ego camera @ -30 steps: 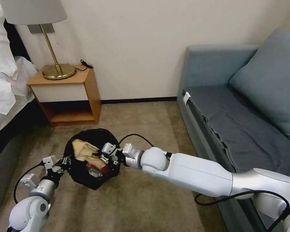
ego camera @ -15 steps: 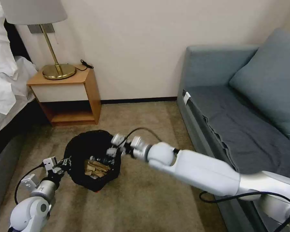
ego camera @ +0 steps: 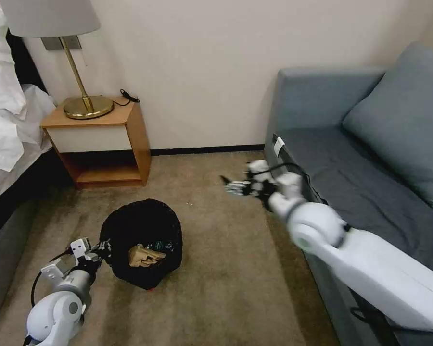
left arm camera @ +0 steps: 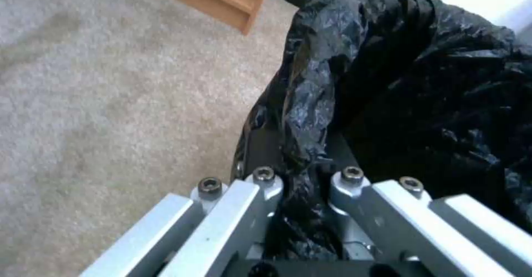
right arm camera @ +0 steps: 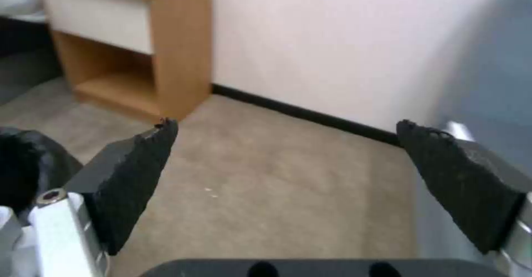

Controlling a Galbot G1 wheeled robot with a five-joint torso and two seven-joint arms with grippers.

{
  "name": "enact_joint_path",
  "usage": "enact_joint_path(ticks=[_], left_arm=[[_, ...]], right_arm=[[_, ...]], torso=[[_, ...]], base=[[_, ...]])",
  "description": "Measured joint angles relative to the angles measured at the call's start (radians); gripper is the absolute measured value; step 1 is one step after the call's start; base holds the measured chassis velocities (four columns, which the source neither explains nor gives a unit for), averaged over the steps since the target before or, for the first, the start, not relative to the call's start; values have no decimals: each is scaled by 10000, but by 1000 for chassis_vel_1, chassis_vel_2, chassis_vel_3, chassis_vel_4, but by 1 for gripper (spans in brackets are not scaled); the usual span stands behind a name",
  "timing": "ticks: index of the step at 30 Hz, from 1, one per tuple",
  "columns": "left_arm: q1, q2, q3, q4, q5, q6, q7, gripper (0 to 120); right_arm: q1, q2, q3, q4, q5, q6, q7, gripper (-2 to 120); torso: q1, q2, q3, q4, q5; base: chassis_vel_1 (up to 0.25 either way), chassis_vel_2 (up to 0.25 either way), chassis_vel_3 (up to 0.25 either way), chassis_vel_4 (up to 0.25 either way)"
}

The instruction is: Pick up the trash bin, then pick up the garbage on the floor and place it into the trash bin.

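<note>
- Trash bin [ego camera: 142, 242], lined with a crinkly black bag [left arm camera: 421, 85], is seen in the head view above the carpeted floor [ego camera: 216, 288], in front of the wooden nightstand [ego camera: 106, 139].
- A crumpled brown paper bag [ego camera: 144, 254] is seen inside the bin, with a small green-labelled item just beside it; other contents cannot be told apart.
- The left gripper [ego camera: 98, 249] is positioned at the bin's left rim. In the left wrist view, the left gripper [left arm camera: 302, 185] is closed on a fold of the black bag at the rim, with the plastic pinched between the fingers [left arm camera: 244, 210].
- The right gripper [ego camera: 235, 186] is held in the air above the carpet, near the front corner of the blue-grey sofa [ego camera: 351, 192] and well apart from the bin.
- In the right wrist view, the right gripper [right arm camera: 288, 156] is spread wide, and nothing is held between its black textured pads [right arm camera: 139, 177].
- A brass lamp [ego camera: 84, 103] is placed on the nightstand's surface, and white bedding [ego camera: 5, 125] is seen at the left edge of the head view.
</note>
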Motion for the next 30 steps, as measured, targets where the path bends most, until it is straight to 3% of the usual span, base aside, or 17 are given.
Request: enact_joint_path(ticks=[3, 6, 8, 10, 13, 21, 30], left_arm=[[-149, -59, 196, 160, -175, 96, -254, 4], [-174, -80, 285, 161, -202, 136, -325, 4], [-186, -115, 451, 71, -309, 221, -558, 4], [-186, -120, 484, 49, -351, 250, -622, 4], [-182, -130, 596, 4, -461, 371, -884, 4], [-174, -51, 785, -67, -691, 910, -1813, 4], [-184, -27, 889, -93, -674, 981, -2024, 4]], right_arm=[[-2187, -66, 2234, 1111, -48, -299, 61, 100], [-3064, 52, 3073, 1510, -103, -354, 69, 100], [-4590, 502, 4212, 2011, -348, -368, 30, 100], [-4921, 634, 4398, 2101, -432, -367, -10, 100], [-6389, 1364, 5237, 2399, -1561, -54, -664, 100], [-8119, 2686, 6111, 2932, -3129, 584, -1708, 100], [-8384, 3126, 6117, 3012, -3385, 760, -1850, 100]], torso=[[0, 0, 0, -1, -1], [0, 0, 0, 1, -4], [0, 0, 0, 2, 0], [0, 0, 0, 2, 0], [-1, 0, 0, 0, -2], [-1, 1, -1, 1, 2], [0, 1, 0, 3, 2]], base=[[0, 0, 0, 0], [0, 0, 0, 0], [0, 0, 0, 0], [0, 0, 0, 0], [0, 0, 0, 0], [0, 0, 0, 0], [0, 0, 0, 0]])
